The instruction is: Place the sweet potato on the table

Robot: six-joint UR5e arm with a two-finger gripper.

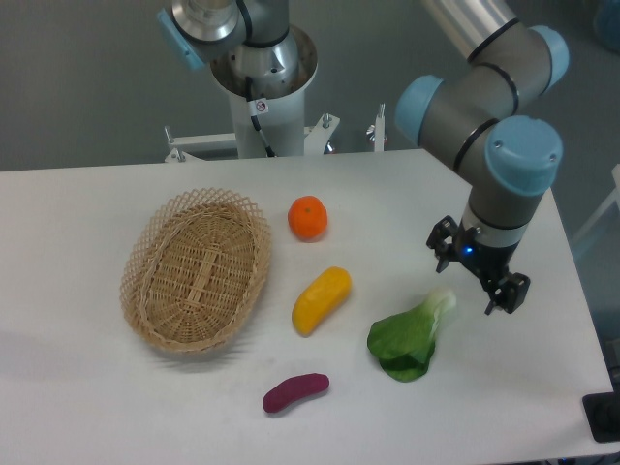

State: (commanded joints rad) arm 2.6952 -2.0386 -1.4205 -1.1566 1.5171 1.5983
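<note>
You had the sweet potato (pixel 295 392) lying flat on the table (pixel 87 397) in the lower centre of the frame. It was a small, elongated, slightly curved tuber with smooth purple-magenta skin, its long axis running nearly left to right, right end tilted a little upward. Nothing touched it. The table was a large white flat top with rounded corners, filling most of the lower frame, and its far edge ran across the middle.
</note>
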